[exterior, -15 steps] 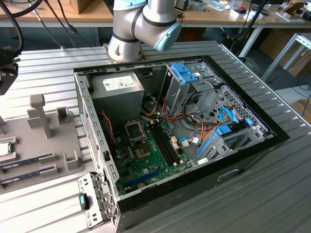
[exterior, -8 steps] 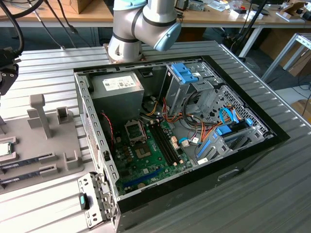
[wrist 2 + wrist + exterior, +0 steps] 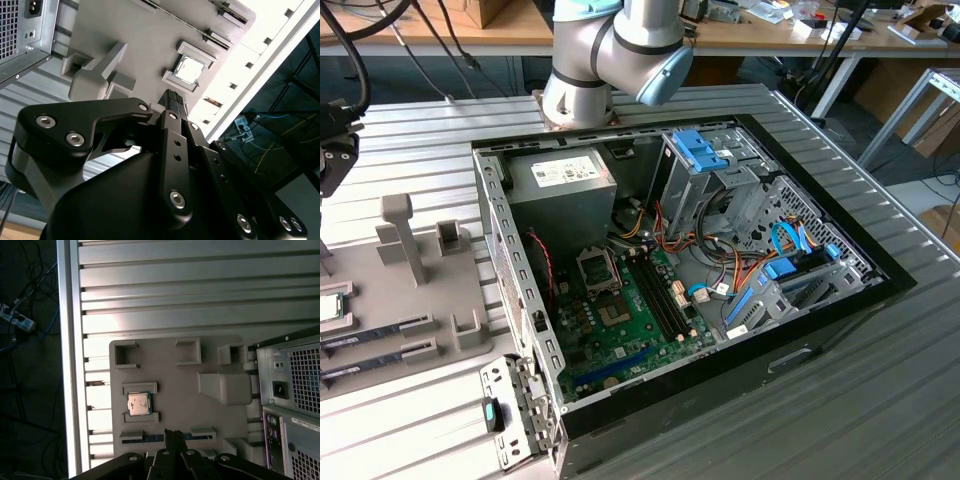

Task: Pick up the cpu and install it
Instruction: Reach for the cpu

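The cpu [image 3: 139,403] is a small silvery square chip lying flat between two grey brackets on the grey holder plate [image 3: 175,375]. In the second wrist view the cpu [image 3: 191,70] lies just beyond my fingertips. In the exterior view the cpu [image 3: 328,307] sits at the far left edge. My gripper [image 3: 173,434] hangs above the plate, off to one side of the chip and apart from it. The gripper [image 3: 171,98] is shut with nothing in it. The empty socket [image 3: 600,268] sits on the green motherboard inside the open computer case [image 3: 820,330].
Upright posts [image 3: 402,235] and small brackets rise from the holder plate [image 3: 450,285]. Long memory sticks [image 3: 380,330] lie in slots near the chip. The power supply [image 3: 565,185], drive cages and loose cables [image 3: 720,270] crowd the case around the motherboard.
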`<action>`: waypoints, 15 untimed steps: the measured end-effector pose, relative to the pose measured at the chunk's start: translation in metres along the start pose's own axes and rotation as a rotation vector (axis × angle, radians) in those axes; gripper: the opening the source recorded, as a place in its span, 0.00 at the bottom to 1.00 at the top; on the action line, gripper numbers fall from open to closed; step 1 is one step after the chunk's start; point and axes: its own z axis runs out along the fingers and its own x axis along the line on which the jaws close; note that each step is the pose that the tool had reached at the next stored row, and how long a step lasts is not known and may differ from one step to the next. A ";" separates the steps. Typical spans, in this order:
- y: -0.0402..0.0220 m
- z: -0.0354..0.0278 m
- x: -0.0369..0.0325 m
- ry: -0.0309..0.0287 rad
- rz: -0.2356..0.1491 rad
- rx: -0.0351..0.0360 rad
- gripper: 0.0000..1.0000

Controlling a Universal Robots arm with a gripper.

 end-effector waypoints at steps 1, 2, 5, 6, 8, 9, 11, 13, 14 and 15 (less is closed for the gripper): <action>0.0001 0.0002 0.0000 0.0000 0.000 0.0000 0.11; 0.0001 0.0004 0.0000 0.0000 0.000 0.0000 0.11; 0.0004 0.0013 0.0001 -0.0001 0.000 0.0000 0.11; 0.0004 0.0015 0.0001 0.0000 0.000 0.0000 0.11; 0.0006 0.0020 0.0001 0.0000 0.000 0.0001 0.11; 0.0007 0.0022 0.0001 0.0000 0.000 0.0000 0.11; 0.0008 0.0025 0.0001 0.0000 0.000 0.0000 0.11; 0.0009 0.0029 0.0001 0.0000 0.000 0.0000 0.11; 0.0009 0.0030 0.0002 0.0000 0.000 0.0000 0.11; 0.0010 0.0032 0.0002 -0.0001 0.000 0.0000 0.11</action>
